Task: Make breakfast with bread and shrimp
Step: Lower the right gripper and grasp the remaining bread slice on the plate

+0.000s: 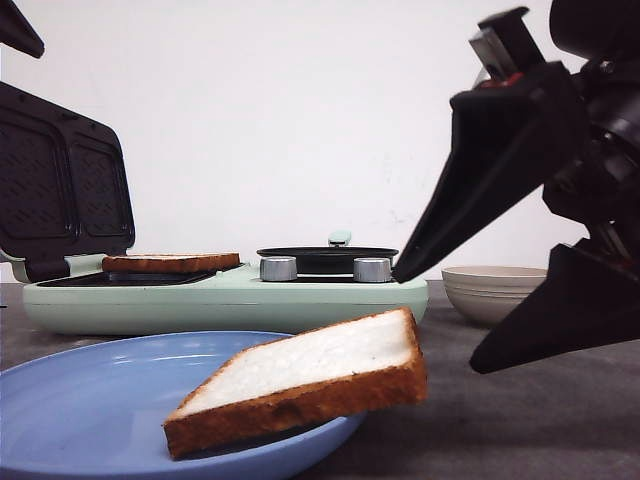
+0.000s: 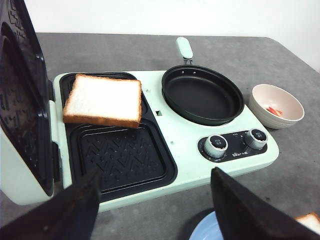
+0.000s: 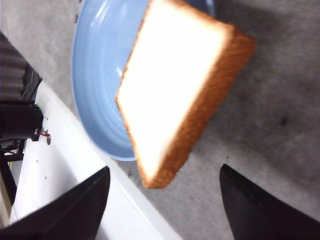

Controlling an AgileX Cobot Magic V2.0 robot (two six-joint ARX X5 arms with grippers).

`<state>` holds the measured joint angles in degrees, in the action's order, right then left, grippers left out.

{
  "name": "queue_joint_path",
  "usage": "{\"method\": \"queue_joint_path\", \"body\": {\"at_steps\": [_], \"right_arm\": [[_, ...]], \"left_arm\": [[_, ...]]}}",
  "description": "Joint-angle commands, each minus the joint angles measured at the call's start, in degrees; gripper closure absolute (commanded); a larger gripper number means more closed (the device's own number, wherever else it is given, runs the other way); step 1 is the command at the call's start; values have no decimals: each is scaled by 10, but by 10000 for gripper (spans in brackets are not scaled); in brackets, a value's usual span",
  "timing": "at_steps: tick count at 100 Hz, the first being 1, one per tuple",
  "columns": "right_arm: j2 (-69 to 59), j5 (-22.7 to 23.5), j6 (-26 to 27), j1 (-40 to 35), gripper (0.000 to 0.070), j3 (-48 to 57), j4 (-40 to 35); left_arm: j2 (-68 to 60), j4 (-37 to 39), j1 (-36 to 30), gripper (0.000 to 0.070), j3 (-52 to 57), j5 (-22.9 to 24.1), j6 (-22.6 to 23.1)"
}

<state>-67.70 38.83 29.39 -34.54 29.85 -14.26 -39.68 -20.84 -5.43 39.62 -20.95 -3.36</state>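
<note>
Small print on control panel point(image 2: 235, 146) by knobs, illegible.

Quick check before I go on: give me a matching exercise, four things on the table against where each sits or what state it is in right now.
Things:
1. Bread slice
2. Second bread slice
3. Black frying pan
4. Sandwich-maker lid

Places or states:
A. Raised open
B. Leaning on the rim of the blue plate, one end overhanging
C. Lying on a grill plate of the breakfast maker
D. Empty, on the appliance above the two knobs

Pairs: 1-C, 2-B, 3-D, 4-A
</note>
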Motion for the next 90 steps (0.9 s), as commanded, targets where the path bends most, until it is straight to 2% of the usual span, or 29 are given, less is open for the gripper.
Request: {"method": "queue_joint_path", "body": {"at_steps": [1, 82, 90], "right_arm": [[-11, 0, 9, -9, 267, 8, 7], [-111, 17, 22, -26, 269, 8, 95], [-117, 15, 23, -29, 305, 8, 100]], "left_arm": [[-2, 6, -1, 334, 4, 0, 10], [-2, 7, -1, 336, 4, -1, 14], [-2, 7, -1, 336, 4, 0, 14]]}}
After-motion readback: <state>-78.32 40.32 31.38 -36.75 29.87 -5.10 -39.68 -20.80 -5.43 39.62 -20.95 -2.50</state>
